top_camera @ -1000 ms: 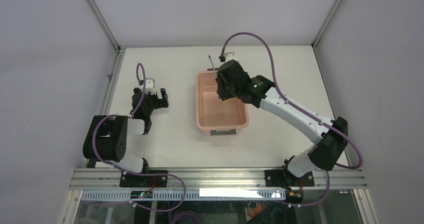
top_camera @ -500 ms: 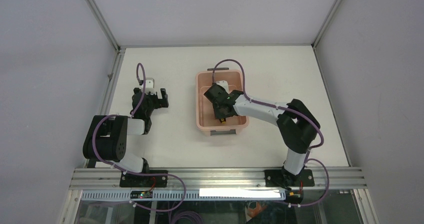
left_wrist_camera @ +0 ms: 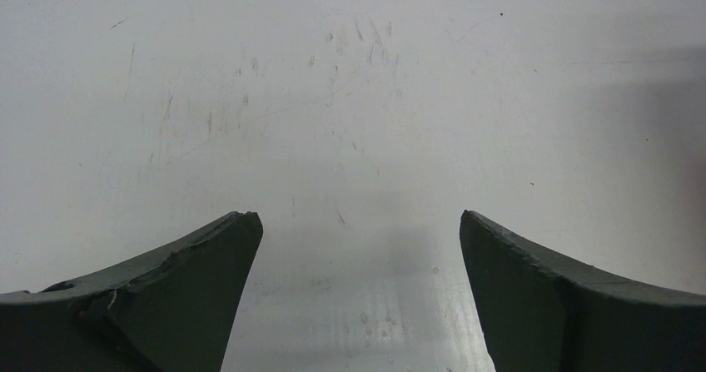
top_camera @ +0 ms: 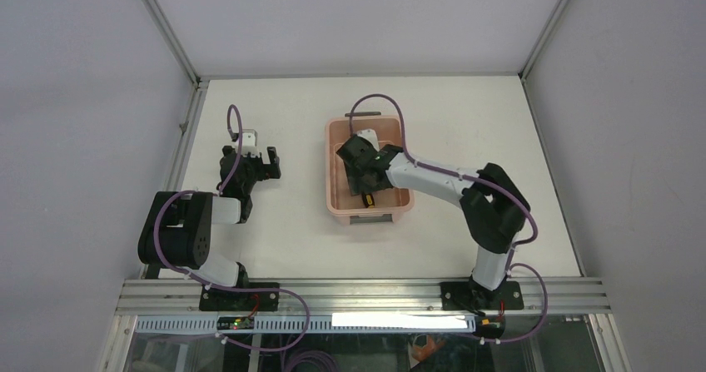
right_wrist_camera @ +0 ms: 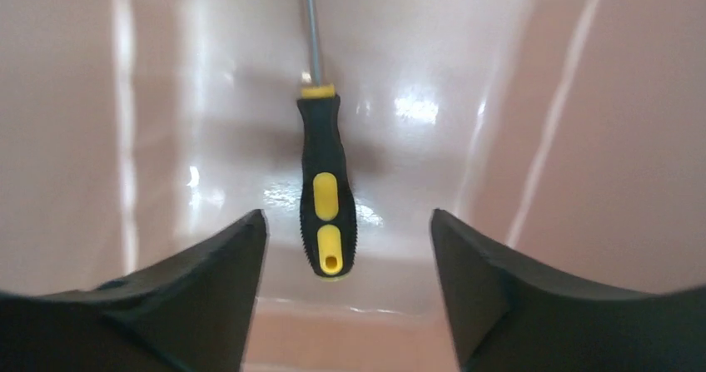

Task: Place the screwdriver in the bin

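Note:
The screwdriver [right_wrist_camera: 326, 197], with a black-and-yellow handle and a thin metal shaft, lies on the floor of the salmon-pink bin [right_wrist_camera: 599, 139]. My right gripper [right_wrist_camera: 347, 215] is open over it, its fingers well apart on either side of the handle's end and touching nothing. From the top view the right gripper [top_camera: 365, 187] reaches down inside the bin [top_camera: 330, 172], and a bit of the yellow handle [top_camera: 369, 200] shows near the bin's front wall. My left gripper [top_camera: 265, 157] is open over bare table, far left of the bin, holding nothing [left_wrist_camera: 358, 215].
The bin's walls close in on both sides of my right fingers. A purple cable [top_camera: 375, 99] loops above the bin's far end. Metal frame rails [top_camera: 187, 139] run along the table's left edge.
My right arm moved from the bin's far rim down into the bin. Its jaws went from shut on the screwdriver to open, and the screwdriver now lies loose on the bin floor.

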Robot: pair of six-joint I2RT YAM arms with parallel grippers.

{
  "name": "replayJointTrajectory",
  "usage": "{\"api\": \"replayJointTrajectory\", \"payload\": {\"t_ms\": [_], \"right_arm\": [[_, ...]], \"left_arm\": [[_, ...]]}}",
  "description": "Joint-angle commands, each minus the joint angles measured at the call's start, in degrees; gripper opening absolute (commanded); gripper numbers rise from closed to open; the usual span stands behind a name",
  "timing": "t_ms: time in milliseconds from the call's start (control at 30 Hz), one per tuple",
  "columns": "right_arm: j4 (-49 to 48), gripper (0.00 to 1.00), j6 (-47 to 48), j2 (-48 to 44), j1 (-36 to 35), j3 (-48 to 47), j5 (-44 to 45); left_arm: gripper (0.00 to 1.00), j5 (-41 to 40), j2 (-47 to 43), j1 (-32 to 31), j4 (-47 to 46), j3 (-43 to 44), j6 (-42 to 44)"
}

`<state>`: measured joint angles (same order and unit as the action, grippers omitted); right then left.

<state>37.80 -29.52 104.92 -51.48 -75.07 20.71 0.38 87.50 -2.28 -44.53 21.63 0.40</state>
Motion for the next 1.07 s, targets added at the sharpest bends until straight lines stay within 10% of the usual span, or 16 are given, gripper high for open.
{"api": "replayJointTrajectory", "payload": {"t_ms": [0, 100, 667, 1033], "right_arm": [[-0.1, 0.80, 8.0, -12.2, 0.0, -6.9, 5.7], [0.7, 0.99, 13.0, -16.3, 0.5, -9.2, 9.1], [0.6, 0.99, 18.7, -40.6, 43.8, 5.1, -7.4], [-1.0, 0.99, 17.0, -41.4, 44.8, 8.0, -5.1]], "left_arm": [[0.99, 0.5, -1.2, -0.4, -1.5, 0.3, -0.9], [0.99, 0.5, -1.1, -0.4, -1.5, 0.3, -0.9], [0.99, 0.6, -1.2, -0.4, -1.5, 0.3, -0.9], [0.99, 0.5, -1.2, -0.4, -1.5, 0.3, -0.9]]}}
